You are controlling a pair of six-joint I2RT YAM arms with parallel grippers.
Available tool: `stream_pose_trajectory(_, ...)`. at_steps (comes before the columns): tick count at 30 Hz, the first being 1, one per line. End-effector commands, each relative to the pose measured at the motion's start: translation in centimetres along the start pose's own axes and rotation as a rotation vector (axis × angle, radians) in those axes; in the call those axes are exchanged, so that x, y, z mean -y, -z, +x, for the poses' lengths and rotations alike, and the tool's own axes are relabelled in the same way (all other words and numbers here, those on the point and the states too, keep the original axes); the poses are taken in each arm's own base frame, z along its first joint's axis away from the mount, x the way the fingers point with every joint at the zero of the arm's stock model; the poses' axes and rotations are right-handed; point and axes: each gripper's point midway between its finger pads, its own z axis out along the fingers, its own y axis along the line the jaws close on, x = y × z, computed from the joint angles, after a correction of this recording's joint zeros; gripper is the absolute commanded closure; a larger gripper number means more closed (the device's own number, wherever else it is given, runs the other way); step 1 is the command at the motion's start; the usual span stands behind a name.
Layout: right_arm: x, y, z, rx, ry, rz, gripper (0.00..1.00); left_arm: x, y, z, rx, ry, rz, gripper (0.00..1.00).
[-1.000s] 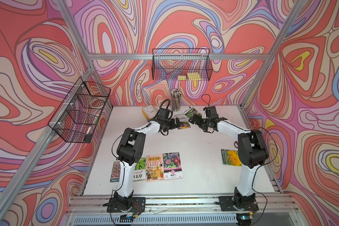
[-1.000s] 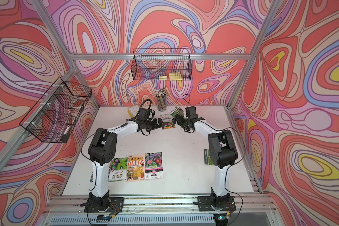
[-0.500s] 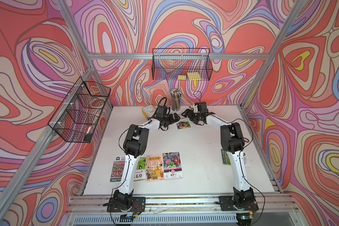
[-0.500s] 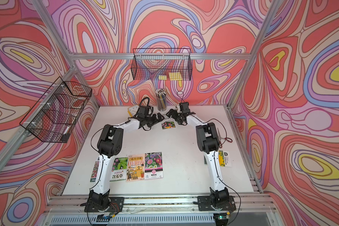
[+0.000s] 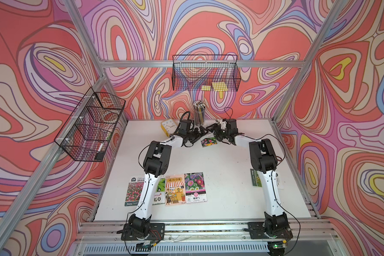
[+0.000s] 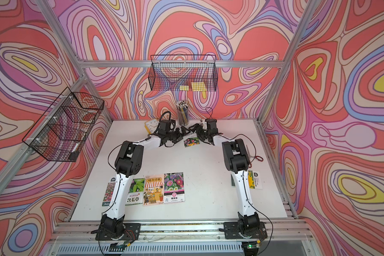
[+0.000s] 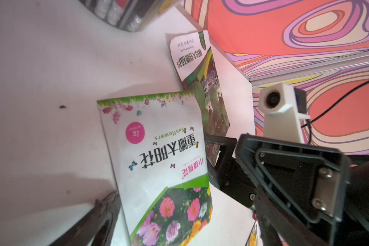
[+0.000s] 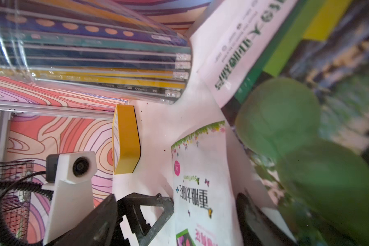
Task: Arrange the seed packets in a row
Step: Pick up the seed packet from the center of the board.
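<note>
Far edge: left claw point(image 5: 198, 135) and right claw point(image 5: 212, 130) meet beside pencil cup point(image 5: 199, 115)
Left claw: spread wide, beside white flower packet point(image 7: 158, 149)
Right claw: at green packet's point(image 7: 211, 102) edge, grip unclear

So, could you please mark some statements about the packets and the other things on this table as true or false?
1. The orange shopfront packet lies between the green-leaf packet and the purple-flower packet. True.
2. The yellow sticky-note pads lie on the table. False: the sticky-note pads sit in the wire basket on the back wall.
3. The pencil cup stands near the back edge of the table. True.
4. The sunflower packet is part of the front row. False: the sunflower packet lies alone, near the right arm.
</note>
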Motion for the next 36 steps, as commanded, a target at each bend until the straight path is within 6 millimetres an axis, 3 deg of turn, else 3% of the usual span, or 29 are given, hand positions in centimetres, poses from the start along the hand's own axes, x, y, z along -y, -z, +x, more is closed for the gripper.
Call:
stream_pose_trajectory(1,2.4,-0.6,6.1,-0.151,-0.154,-0.003,0.23,-3.7,-1.6,5.2,-0.121,0.13,-0.065,0.01)
stream_pose_trajectory(5,2.0,1.1,5.8,-0.121,-0.119,0.017,0.54,-3.5,-0.7,5.7,-0.119,0.127,-0.065,0.02)
stream_pose_trajectory(8,1.8,2.6,5.3,-0.099,-0.079,0.026,0.92,-3.0,0.3,5.9,-0.124,0.109,-0.073,0.03)
stream_pose_trajectory(9,1.8,3.0,5.3,-0.104,-0.066,0.027,1.0,-2.7,0.8,6.2,-0.129,0.102,-0.073,0.03)
stream_pose_trajectory(13,0.7,4.3,4.5,-0.08,0.027,0.046,1.0,-1.0,3.2,7.1,-0.133,0.095,-0.063,0.03)
stream_pose_trajectory(20,-4.1,8.3,2.8,0.096,0.121,-0.05,1.0,2.6,7.4,10.7,-0.083,0.158,-0.013,0.01)
stream_pose_trajectory(25,-6.5,10.7,2.9,0.198,0.085,-0.172,1.0,5.5,7.9,11.4,0.04,0.234,0.171,0.01)
stream_pose_trajectory(31,-7.5,11.9,4.9,0.218,0.062,-0.226,1.0,9.0,8.1,11.4,0.162,0.184,0.301,0.01)
stream_pose_trajectory(36,-8.2,13.4,5.9,0.244,0.036,-0.278,1.0,10.1,7.4,11.8,0.192,0.171,0.31,0.03)
